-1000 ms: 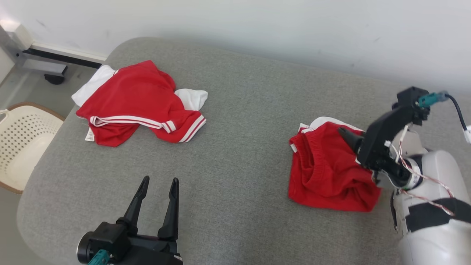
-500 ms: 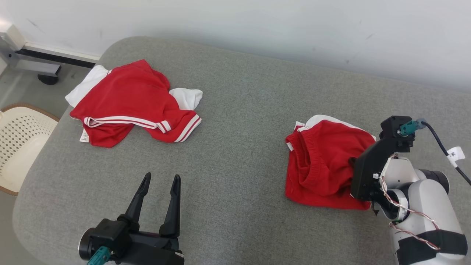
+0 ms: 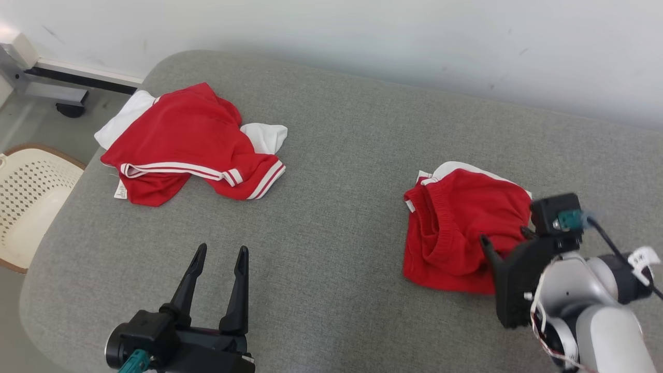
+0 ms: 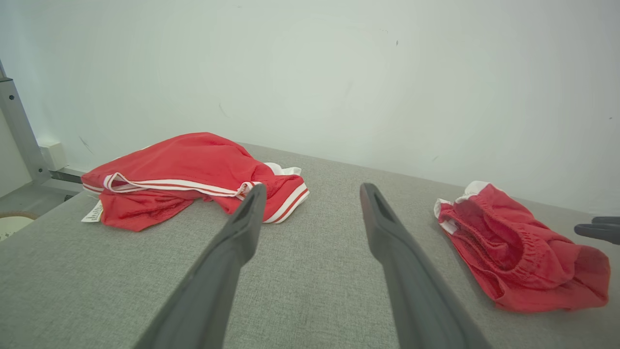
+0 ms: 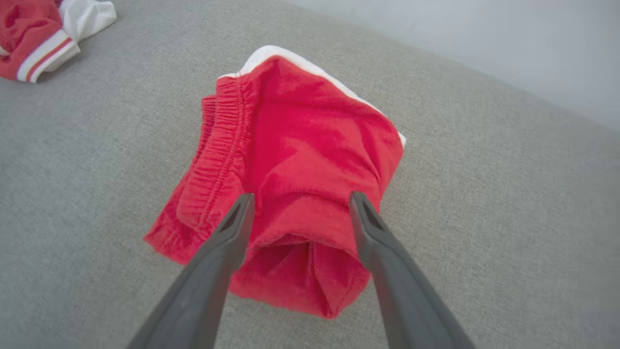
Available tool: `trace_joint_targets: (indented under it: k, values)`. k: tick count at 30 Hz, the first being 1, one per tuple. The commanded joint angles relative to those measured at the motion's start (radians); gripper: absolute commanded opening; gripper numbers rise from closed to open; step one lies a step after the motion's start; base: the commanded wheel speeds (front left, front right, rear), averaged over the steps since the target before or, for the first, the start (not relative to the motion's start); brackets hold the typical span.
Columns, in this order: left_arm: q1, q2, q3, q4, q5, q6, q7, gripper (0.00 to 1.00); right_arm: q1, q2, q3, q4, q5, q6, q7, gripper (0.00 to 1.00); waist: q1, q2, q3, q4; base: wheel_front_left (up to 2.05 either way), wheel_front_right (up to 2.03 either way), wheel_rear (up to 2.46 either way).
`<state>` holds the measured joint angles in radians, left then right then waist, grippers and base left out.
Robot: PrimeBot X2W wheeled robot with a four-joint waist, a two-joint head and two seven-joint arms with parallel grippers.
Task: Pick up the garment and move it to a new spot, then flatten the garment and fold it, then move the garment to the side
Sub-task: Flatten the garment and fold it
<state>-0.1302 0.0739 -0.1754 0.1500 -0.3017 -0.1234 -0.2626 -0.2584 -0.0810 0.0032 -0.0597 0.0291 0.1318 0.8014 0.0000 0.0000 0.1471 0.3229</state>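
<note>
The red-and-white garment (image 3: 186, 142) lies crumpled at the upper left of a grey cushion (image 3: 336, 155). The left gripper (image 3: 218, 259), at lower left, is spread and empty. The right gripper (image 5: 300, 198), also spread and empty, hovers over the red shorts (image 3: 461, 228) at right.

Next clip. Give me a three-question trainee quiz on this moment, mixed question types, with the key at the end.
1. True or false: the right gripper has its jaws clamped shut on the folded red garment.
2. The crumpled jersey lies: A) on the floor, B) on the grey cushion, C) between the left jaws.
3. How many red garments lie on the cushion?
Key: 1 false, the jaws stand open; 2 B; 3 two.
</note>
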Motion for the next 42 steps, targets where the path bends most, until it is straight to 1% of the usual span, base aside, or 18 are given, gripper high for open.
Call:
trace_joint_targets:
  k: [1,5,8,12,18,21,22,23,24,33,34,35,36,39,42]
  values:
    - [0.004,0.002,0.003,-0.005,0.002,0.000,-0.004,1.00,0.029,-0.014,0.009,-0.021,-0.019,-0.002,-0.019,1.00,0.0000,0.0000,0.003,-0.001,0.00,0.00,0.00]
    - [0.000,-0.001,0.005,-0.013,0.002,0.004,-0.004,1.00,0.099,-0.022,0.030,-0.056,-0.070,-0.002,-0.112,1.00,0.0000,0.0000,0.015,-0.008,0.00,0.00,0.00]
    - [-0.004,-0.003,0.005,-0.015,0.002,0.006,-0.004,1.00,0.119,-0.006,0.024,-0.036,-0.091,-0.002,-0.176,1.00,0.0000,0.0000,0.022,-0.015,0.00,0.00,0.00]
    - [-0.015,-0.005,0.001,-0.011,0.001,0.004,-0.004,1.00,0.086,0.004,0.023,0.016,-0.120,-0.002,-0.234,1.00,0.0000,0.0000,0.033,-0.021,0.00,0.00,0.00]
    - [-0.027,-0.008,-0.007,-0.001,-0.006,0.002,-0.004,1.00,0.029,0.007,0.029,0.113,-0.167,-0.002,-0.282,1.00,0.0000,0.0000,0.043,-0.012,0.00,0.00,0.00]
    - [-0.027,-0.008,-0.006,0.006,-0.007,0.000,-0.004,1.00,0.029,0.008,0.034,0.151,-0.180,-0.002,-0.275,1.00,0.0000,0.0000,0.042,-0.003,0.00,0.00,0.00]
    - [-0.024,-0.008,-0.005,0.007,-0.008,0.000,-0.004,1.00,0.032,0.009,0.038,0.157,-0.180,-0.002,-0.272,0.63,0.0000,0.0000,0.040,-0.001,0.00,0.00,0.00]
    - [-0.022,-0.008,-0.004,0.007,-0.007,0.000,-0.004,1.00,0.036,0.010,0.043,0.160,-0.179,-0.002,-0.272,0.41,0.0000,0.0000,0.039,0.000,0.00,0.00,0.00]
    - [-0.018,-0.008,-0.004,0.006,-0.007,-0.001,-0.004,1.00,0.044,0.011,0.049,0.162,-0.177,-0.002,-0.267,0.00,0.0000,0.0000,0.038,0.001,0.00,0.00,0.00]
    - [0.002,-0.007,0.000,0.008,0.001,-0.002,-0.004,1.00,0.112,0.014,0.085,0.110,-0.156,-0.002,-0.223,0.00,0.0000,0.0000,0.016,-0.009,0.00,0.00,0.00]
    - [0.003,-0.007,0.000,0.009,0.002,-0.002,-0.004,1.00,0.121,0.013,0.088,0.099,-0.153,-0.002,-0.214,0.09,0.0000,0.0000,0.015,-0.012,0.00,0.00,0.00]
    - [0.004,-0.005,0.000,0.010,0.001,-0.002,-0.004,1.00,0.130,0.011,0.091,0.086,-0.151,-0.002,-0.206,0.40,0.0000,0.0000,0.013,-0.015,0.00,0.00,0.00]
    - [0.004,-0.005,-0.002,0.010,0.002,-0.002,-0.004,1.00,0.146,0.009,0.090,0.065,-0.145,-0.002,-0.186,1.00,0.0000,0.0000,0.010,-0.019,0.00,0.00,0.00]
    - [0.003,-0.004,-0.004,0.013,0.002,-0.002,-0.004,1.00,0.156,0.010,0.089,0.035,-0.131,-0.002,-0.170,1.00,0.0000,0.0000,0.007,-0.021,0.00,0.00,0.00]
    - [0.003,-0.001,-0.005,0.015,0.000,-0.003,-0.004,1.00,0.160,0.015,0.096,-0.032,-0.103,-0.002,-0.157,1.00,0.0000,0.0000,0.002,-0.023,0.00,0.00,0.00]
